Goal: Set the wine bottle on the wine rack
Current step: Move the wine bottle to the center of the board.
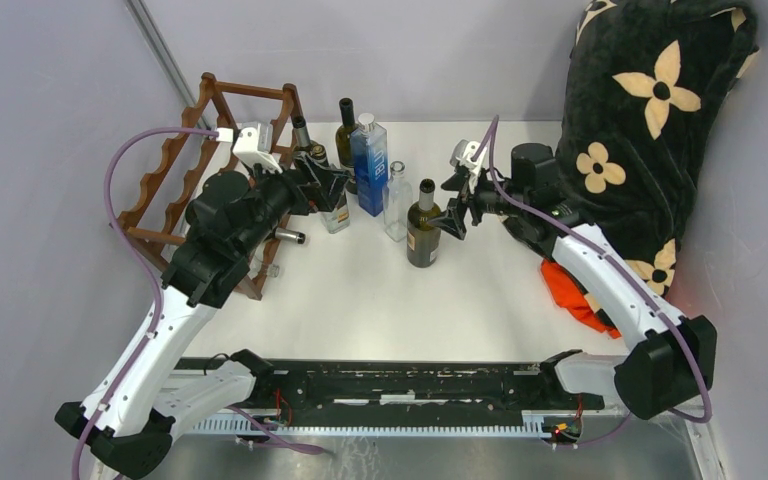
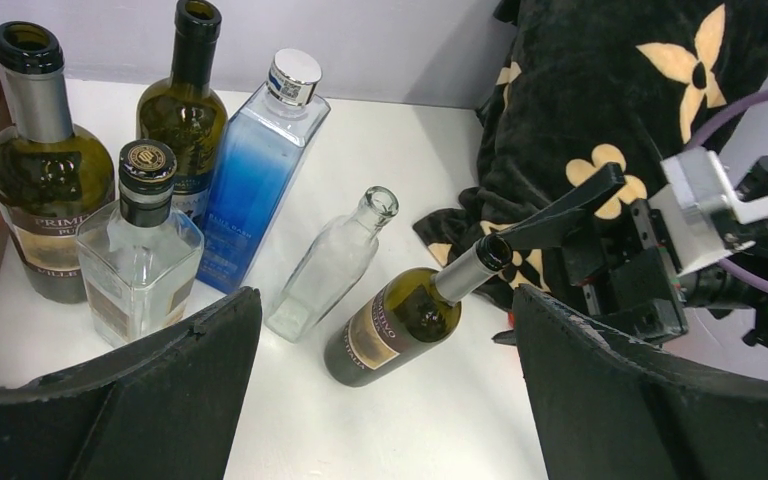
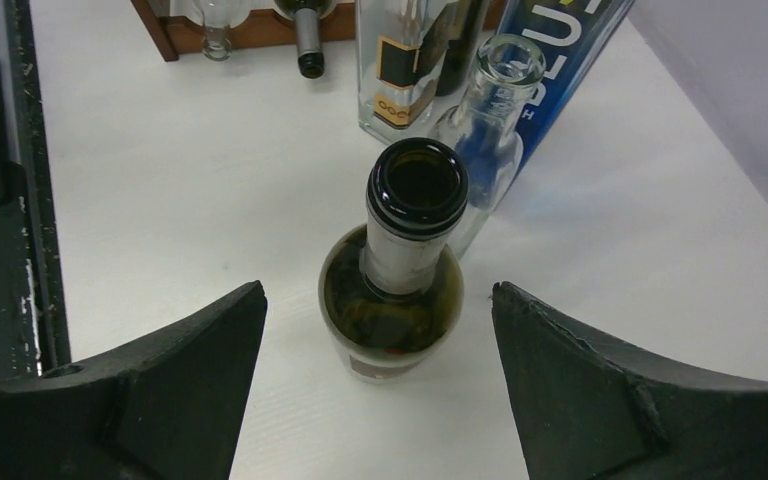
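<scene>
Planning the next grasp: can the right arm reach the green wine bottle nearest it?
Probably yes: the right gripper is open, lined up on the wine bottle's neck, nothing between; a clear bottle stands close behind.

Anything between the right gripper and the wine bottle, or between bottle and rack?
Nothing at the right gripper: its open jaws flank the dark green wine bottle. Before the reddish-brown wooden wine rack stand a squarish clear glass bottle and the left arm.

Wine rack (image 1: 157, 188), table's (image 1: 380, 300) left edge: near end hidden behind left arm (image 1: 230, 215) (front rail mostly covered). Orange item (image 1: 570, 288) unidentifiable.
</scene>
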Robot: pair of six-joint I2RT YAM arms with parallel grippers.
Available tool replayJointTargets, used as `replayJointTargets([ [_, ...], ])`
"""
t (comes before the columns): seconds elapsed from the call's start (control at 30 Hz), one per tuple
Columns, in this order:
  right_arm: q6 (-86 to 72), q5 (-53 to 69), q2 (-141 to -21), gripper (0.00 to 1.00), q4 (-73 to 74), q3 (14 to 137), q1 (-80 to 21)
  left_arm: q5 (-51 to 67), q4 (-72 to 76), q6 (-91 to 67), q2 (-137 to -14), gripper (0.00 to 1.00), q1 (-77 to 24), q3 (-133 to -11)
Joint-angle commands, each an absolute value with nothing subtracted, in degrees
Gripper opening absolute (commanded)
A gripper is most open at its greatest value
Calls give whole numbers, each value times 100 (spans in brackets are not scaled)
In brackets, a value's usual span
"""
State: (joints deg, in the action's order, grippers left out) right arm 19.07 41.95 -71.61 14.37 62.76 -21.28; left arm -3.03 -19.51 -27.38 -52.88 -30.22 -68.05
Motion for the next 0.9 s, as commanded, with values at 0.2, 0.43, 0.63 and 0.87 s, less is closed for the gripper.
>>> replayJointTargets([
  [0.2, 1161, 4400, -7689, 82, 248, 6607, -2311, -306, -1567, -2728, -5271, 100, -2989, -6762],
  [0.43, 1476, 4204, -7986, 68, 53, 6688, -2474, -303, -1605, -2733, -5292, 100, -2988, -6785],
  [0.63, 1627, 3991, -8064, 26, 96, 6799, -2486, -343, -1622, -2740, -5299, 100, -2988, -6801],
  [0.87, 1780, 4021, -7761, 8, 547, 6943, -2186, -362, -1687, -2730, -5224, 100, -2990, -6837],
])
